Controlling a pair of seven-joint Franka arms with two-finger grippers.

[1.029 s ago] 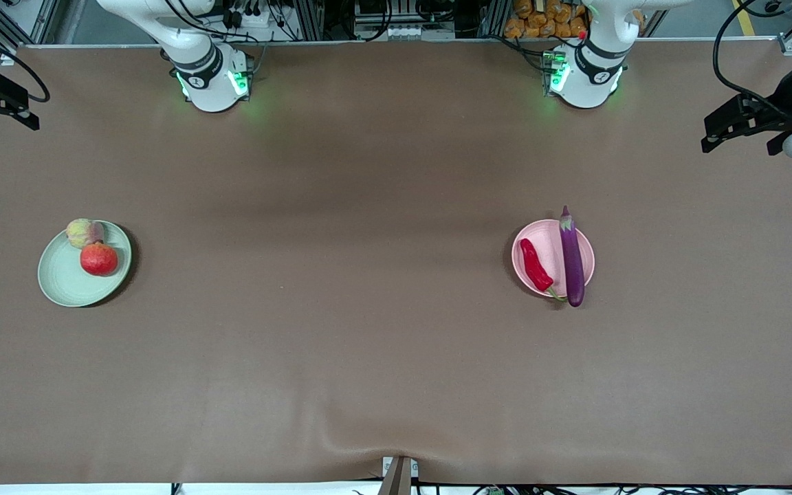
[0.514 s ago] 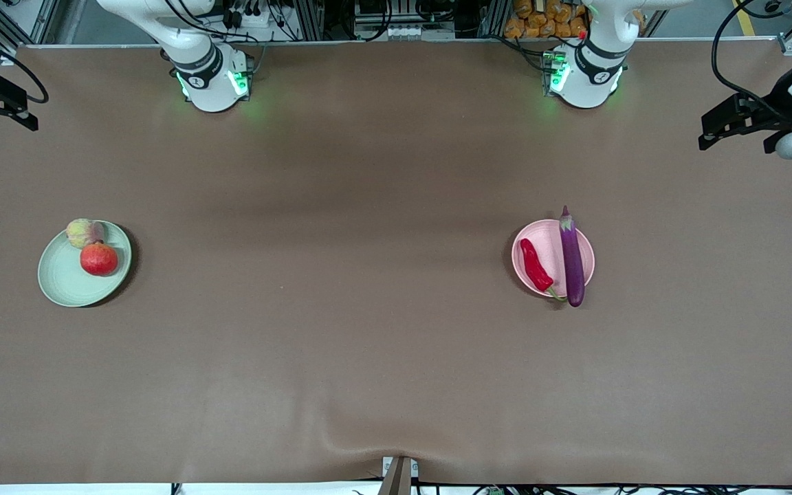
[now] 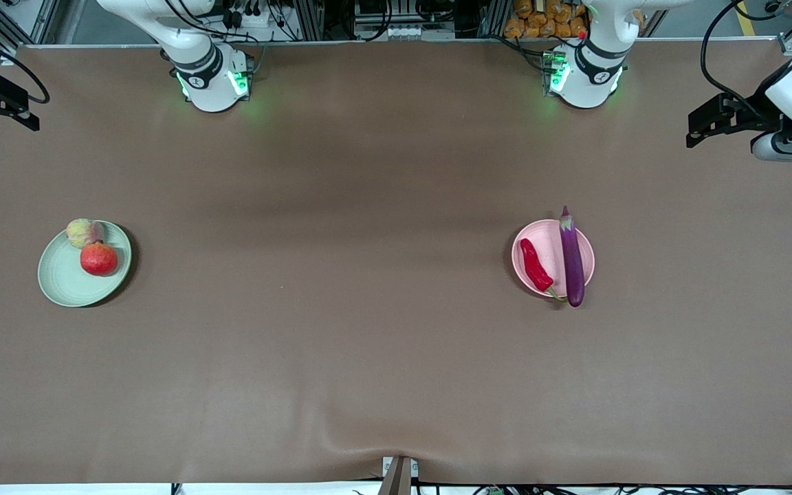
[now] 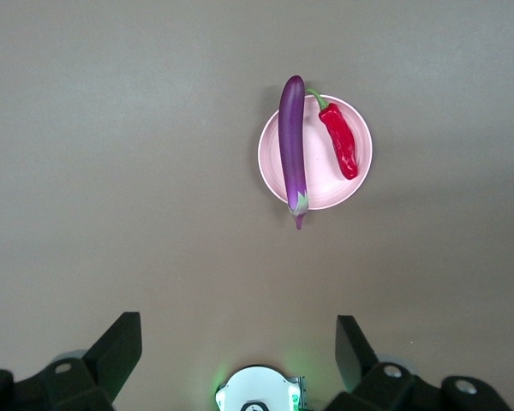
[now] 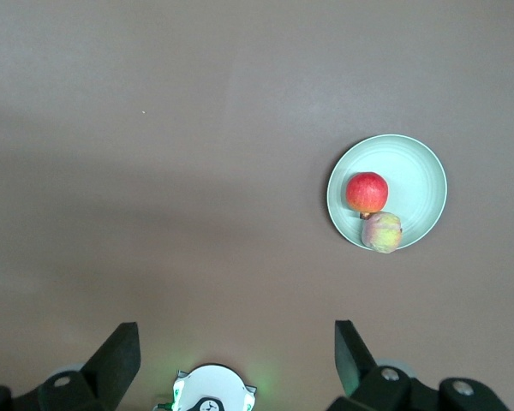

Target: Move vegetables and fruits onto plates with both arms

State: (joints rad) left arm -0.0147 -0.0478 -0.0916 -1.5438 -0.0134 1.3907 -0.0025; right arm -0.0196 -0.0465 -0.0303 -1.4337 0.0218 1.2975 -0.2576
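A wide brown matte tabletop (image 3: 368, 330) is seen, backed by aluminium framing (image 3: 313, 17), tangled black cables (image 3: 245, 14) and orange objects (image 3: 540, 17).

On the bench (image 3: 382, 330), one plate (image 3: 62, 282) toward the right arm's end carries the pomegranate (image 3: 99, 259) and peach (image 3: 84, 232) touching, while another plate (image 3: 544, 237) toward the left arm's end carries chili (image 3: 535, 265) beside eggplant (image 3: 572, 258).
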